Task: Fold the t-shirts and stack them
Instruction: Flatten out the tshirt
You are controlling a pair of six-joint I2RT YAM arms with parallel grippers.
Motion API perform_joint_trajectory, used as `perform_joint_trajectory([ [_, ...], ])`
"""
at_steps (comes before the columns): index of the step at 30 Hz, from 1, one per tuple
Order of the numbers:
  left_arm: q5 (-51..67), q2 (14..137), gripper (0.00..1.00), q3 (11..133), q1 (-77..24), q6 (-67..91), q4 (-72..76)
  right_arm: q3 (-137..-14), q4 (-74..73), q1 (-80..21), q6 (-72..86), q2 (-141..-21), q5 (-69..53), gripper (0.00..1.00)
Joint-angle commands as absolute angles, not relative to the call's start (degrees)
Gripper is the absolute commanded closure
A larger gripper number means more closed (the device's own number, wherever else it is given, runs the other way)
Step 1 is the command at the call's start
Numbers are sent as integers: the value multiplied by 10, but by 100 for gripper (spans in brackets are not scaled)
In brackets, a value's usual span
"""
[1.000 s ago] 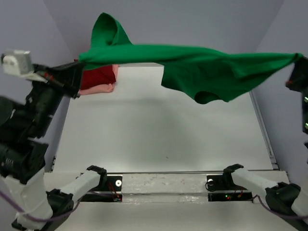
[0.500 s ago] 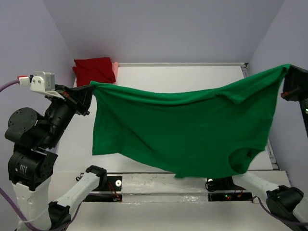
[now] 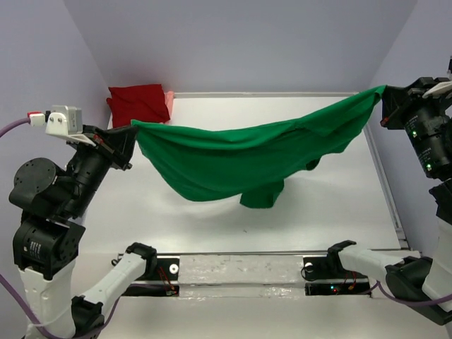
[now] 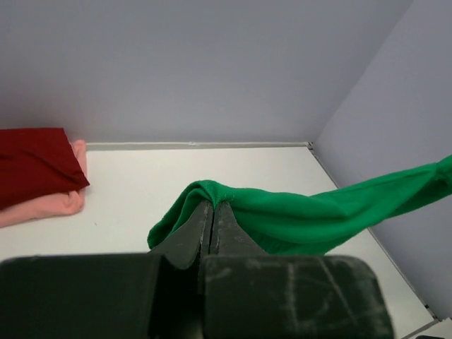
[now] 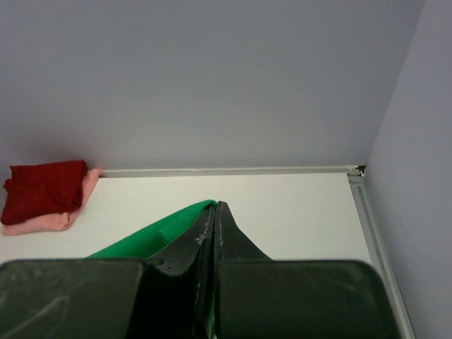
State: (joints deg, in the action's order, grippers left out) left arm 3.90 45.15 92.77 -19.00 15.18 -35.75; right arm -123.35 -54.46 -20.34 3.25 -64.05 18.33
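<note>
The pink shirt is almost all buried under the dark red shirt, up at 10 o'clock on the table. Just a sliver pokes out along the red one's 3 o'clock edge. From the left wrist, both of those run off the frame at 9 o'clock. The green shirt runs off at 3 o'clock, and the left fingers cover the corner they pinch.

Right wrist is worse. The right fingers and the dark body below block most of the green, leaving a wedge at 8 o'clock of the tips.

From above, the sagging green hides a strip of table behind it. The right arm gets clipped at 3 o'clock.
</note>
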Motion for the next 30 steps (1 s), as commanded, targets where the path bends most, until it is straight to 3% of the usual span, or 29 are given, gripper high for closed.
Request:
perform_joint_trajectory([
  [1,30,421,100,939,-189,134,-340,-1252,-520,-202,23,-610,177,100],
  [21,47,356,100,919,-189,154,-337,-1235,-530,-202,27,-535,133,100],
  [27,12,394,100,893,-187,140,-295,-1254,-525,-202,11,-642,165,100],
  [30,-33,479,100,854,-187,133,-260,-1267,-500,-202,7,-737,178,100],
])
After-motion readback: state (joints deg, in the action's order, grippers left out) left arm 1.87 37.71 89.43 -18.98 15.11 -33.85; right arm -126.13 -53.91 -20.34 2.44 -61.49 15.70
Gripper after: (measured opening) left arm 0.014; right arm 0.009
